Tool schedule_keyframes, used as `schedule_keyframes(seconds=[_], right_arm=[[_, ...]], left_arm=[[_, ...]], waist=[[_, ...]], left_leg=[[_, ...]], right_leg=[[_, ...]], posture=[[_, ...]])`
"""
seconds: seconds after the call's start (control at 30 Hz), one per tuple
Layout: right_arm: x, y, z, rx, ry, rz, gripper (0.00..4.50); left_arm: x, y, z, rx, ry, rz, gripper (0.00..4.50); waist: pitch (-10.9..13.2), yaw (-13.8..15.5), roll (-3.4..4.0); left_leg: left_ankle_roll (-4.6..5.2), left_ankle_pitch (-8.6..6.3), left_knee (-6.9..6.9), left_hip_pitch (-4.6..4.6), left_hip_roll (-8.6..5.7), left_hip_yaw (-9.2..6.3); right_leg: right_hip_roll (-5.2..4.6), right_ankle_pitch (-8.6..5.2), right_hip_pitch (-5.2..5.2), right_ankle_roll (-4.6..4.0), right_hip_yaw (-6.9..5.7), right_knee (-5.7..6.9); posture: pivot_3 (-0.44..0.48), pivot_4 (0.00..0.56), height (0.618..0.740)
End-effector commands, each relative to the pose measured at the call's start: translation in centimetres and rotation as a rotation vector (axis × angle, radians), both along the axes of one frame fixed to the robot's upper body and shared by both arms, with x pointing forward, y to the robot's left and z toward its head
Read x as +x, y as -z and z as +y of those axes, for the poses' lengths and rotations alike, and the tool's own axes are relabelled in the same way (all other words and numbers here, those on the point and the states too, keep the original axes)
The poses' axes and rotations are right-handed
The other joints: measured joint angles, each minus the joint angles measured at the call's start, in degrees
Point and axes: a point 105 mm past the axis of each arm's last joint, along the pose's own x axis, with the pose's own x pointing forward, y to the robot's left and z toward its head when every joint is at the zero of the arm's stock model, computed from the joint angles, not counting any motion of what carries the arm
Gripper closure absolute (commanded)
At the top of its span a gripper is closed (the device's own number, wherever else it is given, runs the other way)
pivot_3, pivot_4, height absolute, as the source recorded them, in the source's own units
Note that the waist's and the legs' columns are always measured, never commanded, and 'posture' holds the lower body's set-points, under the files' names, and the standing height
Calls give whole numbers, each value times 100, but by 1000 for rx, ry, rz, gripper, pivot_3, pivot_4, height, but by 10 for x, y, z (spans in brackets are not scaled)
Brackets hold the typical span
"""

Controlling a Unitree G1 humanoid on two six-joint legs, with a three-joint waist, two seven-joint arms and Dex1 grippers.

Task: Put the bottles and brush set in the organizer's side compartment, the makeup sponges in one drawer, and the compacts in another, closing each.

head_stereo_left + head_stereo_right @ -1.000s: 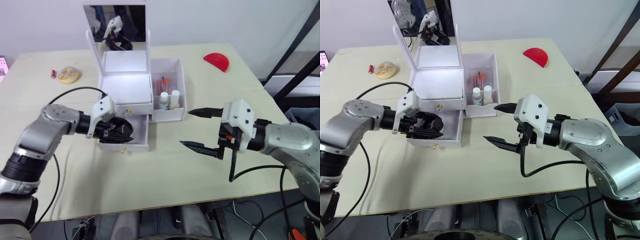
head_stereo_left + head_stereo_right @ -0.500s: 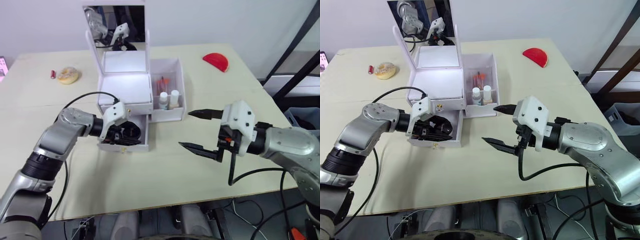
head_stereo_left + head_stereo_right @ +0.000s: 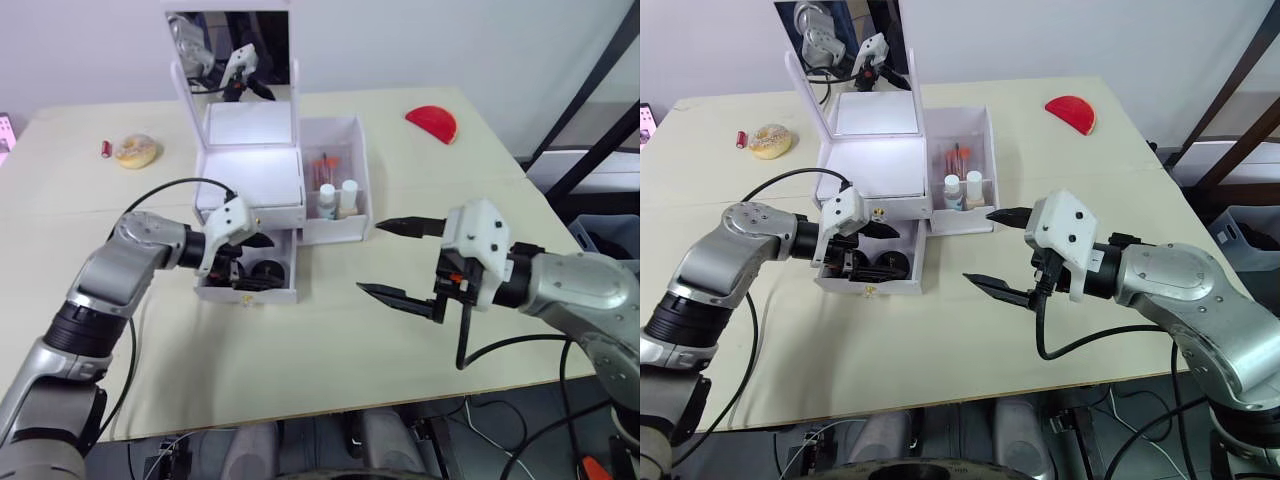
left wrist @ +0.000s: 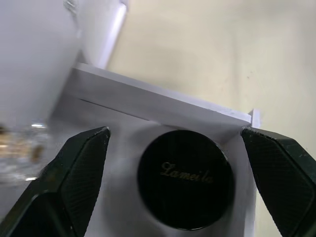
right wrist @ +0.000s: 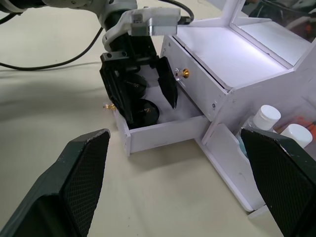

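I am holding my left gripper (image 5: 140,91) spread wide over the open drawer (image 5: 163,129), empty, with the black compacts (image 4: 185,185) lying between its fingers. My right gripper (image 3: 400,258), likewise spread and empty, is waiting beside the organizer (image 3: 255,175).
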Motion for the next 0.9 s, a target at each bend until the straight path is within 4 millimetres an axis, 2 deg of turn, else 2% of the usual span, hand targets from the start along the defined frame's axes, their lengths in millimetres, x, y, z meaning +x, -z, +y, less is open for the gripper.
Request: schedule_keyframes(seconds=[0.03,0.13,0.2,0.23,0.33,0.4,0.47,0.53,0.7,0.9], right_arm=[[-1,-8,1,2,-9,-45,0],[0,-8,1,2,-10,-42,0],[0,-7,2,3,-14,-39,0],[0,-7,2,4,-15,-39,0],[0,-7,2,6,-20,-36,0],[1,-6,3,7,-26,-33,0],[1,-6,4,9,-38,-33,0],[1,-7,5,7,-49,-35,0],[1,-8,4,-10,-70,-39,0],[5,-10,-1,-14,-56,-49,0]], left_arm=[[-3,-30,8,-66,-7,-29,64],[-15,-41,10,-119,17,11,64],[-32,-54,17,-186,39,73,571],[-39,-57,21,-199,43,92,912],[-56,-60,36,-191,34,134,2388],[-66,-56,45,-151,30,157,3550],[-74,-48,52,-74,36,169,4418],[-77,-39,58,-3,40,164,4418],[-70,-15,72,187,40,88,4418],[-60,-1,56,182,55,38,4418]], waist=[[0,-2,0],[1,-10,1],[1,-10,1],[1,-30,1],[1,-30,2],[2,-22,4],[2,-12,4],[2,1,4],[3,2,7],[3,-1,6]], left_leg=[[0,0,0,0,0,-1],[0,0,-1,0,0,-1],[0,0,-1,-1,0,-1],[0,0,-1,-1,0,-1],[0,0,-8,3,2,0],[0,0,-9,6,2,-1],[0,0,-8,6,2,0],[0,0,-5,4,2,0],[0,0,-2,3,1,2],[0,0,-6,-1,2,3]], right_leg=[[0,0,0,0,0,0],[0,0,0,0,0,0],[0,0,-1,0,0,0],[0,0,-1,1,0,-1],[0,-2,-2,1,0,0],[0,-2,-2,0,0,2],[0,-3,-2,1,0,0],[-1,-4,-2,3,0,-1],[-3,-5,-2,3,0,-3],[-2,-3,-4,0,0,-4]], posture=[[0,150,739],[0,150,739],[0,150,739],[0,150,739],[0,150,739],[0,150,739],[0,150,739],[0,150,739],[0,150,739],[0,150,739]])
